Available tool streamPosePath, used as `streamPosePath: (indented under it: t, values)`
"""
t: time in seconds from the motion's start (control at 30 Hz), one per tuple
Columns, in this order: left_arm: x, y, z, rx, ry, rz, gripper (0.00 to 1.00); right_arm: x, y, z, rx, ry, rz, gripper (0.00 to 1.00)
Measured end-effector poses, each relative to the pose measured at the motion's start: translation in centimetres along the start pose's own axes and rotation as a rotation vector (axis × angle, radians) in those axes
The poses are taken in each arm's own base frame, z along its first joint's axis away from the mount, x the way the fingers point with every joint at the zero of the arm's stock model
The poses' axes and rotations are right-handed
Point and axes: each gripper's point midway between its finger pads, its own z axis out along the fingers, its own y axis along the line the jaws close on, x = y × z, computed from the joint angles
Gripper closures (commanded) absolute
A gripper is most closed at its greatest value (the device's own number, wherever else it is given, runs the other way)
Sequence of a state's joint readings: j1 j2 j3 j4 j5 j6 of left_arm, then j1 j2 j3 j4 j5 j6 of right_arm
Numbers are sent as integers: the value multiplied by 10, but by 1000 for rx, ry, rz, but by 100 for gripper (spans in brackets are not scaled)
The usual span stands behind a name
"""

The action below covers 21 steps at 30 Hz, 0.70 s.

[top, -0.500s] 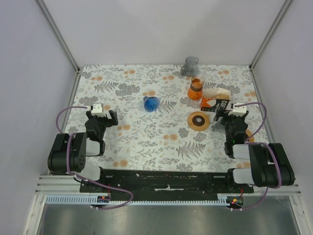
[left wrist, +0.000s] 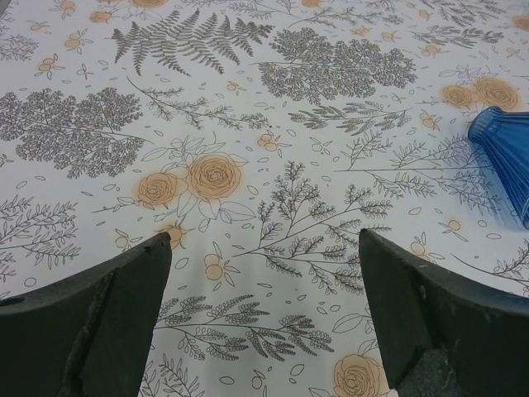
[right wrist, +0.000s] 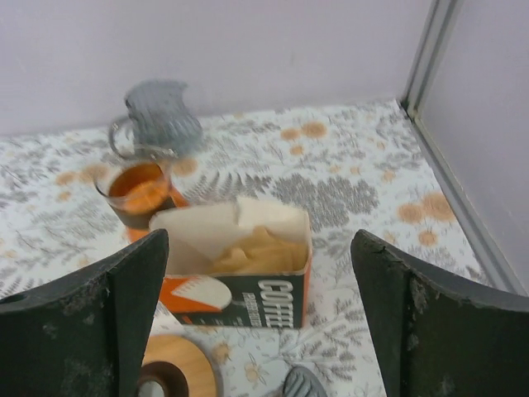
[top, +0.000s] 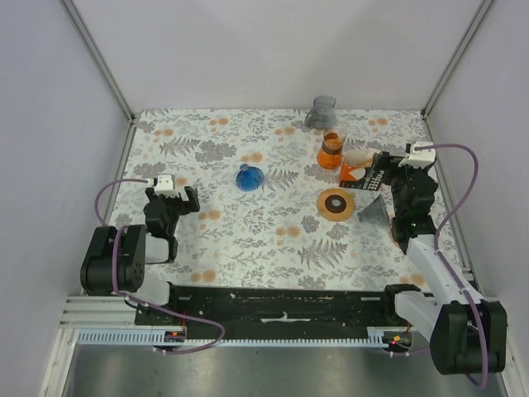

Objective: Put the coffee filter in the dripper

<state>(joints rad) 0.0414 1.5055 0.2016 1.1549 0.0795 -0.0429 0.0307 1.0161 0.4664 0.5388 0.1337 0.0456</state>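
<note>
- Floral-print surface (top: 248, 240) is enclosed by pale walls on three sides, with both arms mounted at its near edge.
- Check the left end effector (left wrist: 264, 240): its fingers are spread wide with nothing between them. It sits low over bare print on the left part of the surface.
- Locate the blue ribbed dripper (top: 249, 177) near the middle of the surface, well apart from both arms. In the left wrist view only its edge shows at the right border. It lies on its side.
- Check the right end effector (top: 413, 175): its fingers are spread wide and hold nothing. It is raised at the right rear, just beside the filter box (right wrist: 248, 289) and facing it.
- Note that the filter box is open at the top. The cream coffee filters (right wrist: 260, 244) are inside it, not in the dripper.
- Find the orange glass vessel (top: 331, 150) just behind and left of the box, and the grey pitcher (top: 321, 112) beyond it, near the rear wall.
- Find the wooden disc (top: 335, 203) with a dark centre in front of the box, and the grey cone (top: 374, 213) beside it, close to the right arm.
</note>
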Motion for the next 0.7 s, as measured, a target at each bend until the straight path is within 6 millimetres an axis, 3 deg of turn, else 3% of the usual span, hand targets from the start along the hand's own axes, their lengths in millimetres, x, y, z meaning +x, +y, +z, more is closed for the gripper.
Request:
streamPosePath:
  t: [0.13, 0.37, 0.53, 0.63, 0.7]
  values:
    - [-5, 0, 5, -1, 39, -2, 5, -42, 10, 1, -41, 4, 22, 2]
    - [-82, -11, 52, 89, 113, 76, 9, -83, 32, 12, -131, 149, 28, 16]
    - [-117, -24, 54, 191, 247, 142, 13, -113, 49, 51, -166, 249, 25, 16]
    - [-129, -26, 48, 214, 329, 157, 14, -112, 64, 82, -187, 330, 10, 17]
    - [-127, -26, 43, 219, 382, 155, 16, -100, 75, 101, -203, 388, -4, 19]
